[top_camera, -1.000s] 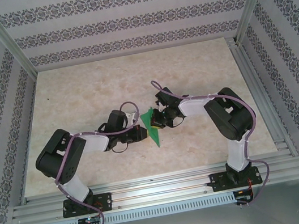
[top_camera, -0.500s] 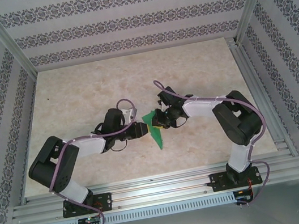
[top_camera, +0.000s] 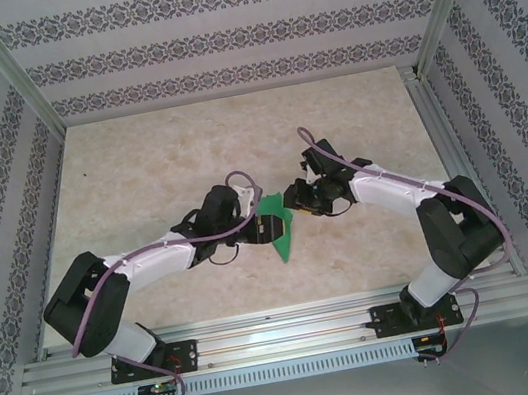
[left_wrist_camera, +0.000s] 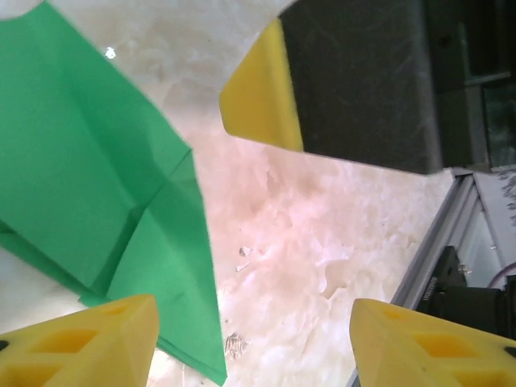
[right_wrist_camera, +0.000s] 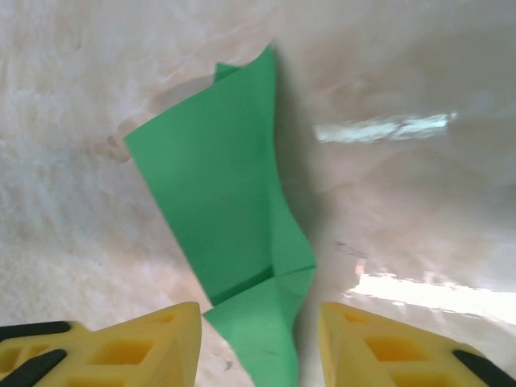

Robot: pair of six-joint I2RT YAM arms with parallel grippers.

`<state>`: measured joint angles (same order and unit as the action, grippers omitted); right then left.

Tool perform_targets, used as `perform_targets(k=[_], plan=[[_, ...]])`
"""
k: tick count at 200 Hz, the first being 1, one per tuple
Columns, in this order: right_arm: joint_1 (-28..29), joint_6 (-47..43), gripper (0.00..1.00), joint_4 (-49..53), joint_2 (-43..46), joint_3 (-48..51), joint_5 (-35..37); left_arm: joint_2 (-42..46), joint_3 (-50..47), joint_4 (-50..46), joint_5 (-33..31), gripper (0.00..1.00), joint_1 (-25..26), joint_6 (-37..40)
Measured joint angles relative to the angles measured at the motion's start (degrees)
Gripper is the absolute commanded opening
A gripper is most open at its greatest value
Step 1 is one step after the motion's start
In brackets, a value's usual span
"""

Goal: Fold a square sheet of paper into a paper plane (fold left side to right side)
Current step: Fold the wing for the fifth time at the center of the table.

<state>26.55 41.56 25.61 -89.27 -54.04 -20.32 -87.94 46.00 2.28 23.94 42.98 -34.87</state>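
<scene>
Two partly open grippers flank the green paper (top_camera: 280,230), which lies a little nearer the worktop's (top_camera: 156,155) near edge than its middle. It is creased into a narrow, pointed shape with overlapping layers.

Our left gripper (left_wrist_camera: 254,322) has its fingers spread partly apart above the marbled surface, with the paper just off to one side of them. Our right gripper (right_wrist_camera: 260,322) is likewise spread. The paper's narrow end shows between its fingers, and nothing is pinched as far as we can tell.

We judge the paper to be very light, thin and springy. One edge seems to lift and cast a shadow rather than lie flat, so a nudge could send it sliding on this smooth top. We would pin one layer down with a fingertip and take the raised free edge in a shallow, gentle pinch, since a hard or skewed squeeze would set a stray crease.
</scene>
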Motion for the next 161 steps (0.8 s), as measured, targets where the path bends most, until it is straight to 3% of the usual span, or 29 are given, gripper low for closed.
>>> perform_targets(k=[43,110,137,161], plan=[[-5.4,-3.2,0.46,2.6,5.0,3.2,2.3,-6.4,14.0,-13.9,-10.9,0.70,5.5,2.2],[-10.2,-5.7,0.46,3.2,7.9,8.9,2.3,-26.2,37.8,-40.0,-27.3,0.73,13.7,5.3],[-11.8,-6.2,0.46,3.3,8.9,10.1,2.0,-32.0,43.6,-47.0,-32.8,0.68,15.7,5.5],[-12.6,-6.8,0.46,3.3,9.9,10.6,1.8,-34.5,45.3,-51.4,-37.3,0.55,16.0,5.4]])
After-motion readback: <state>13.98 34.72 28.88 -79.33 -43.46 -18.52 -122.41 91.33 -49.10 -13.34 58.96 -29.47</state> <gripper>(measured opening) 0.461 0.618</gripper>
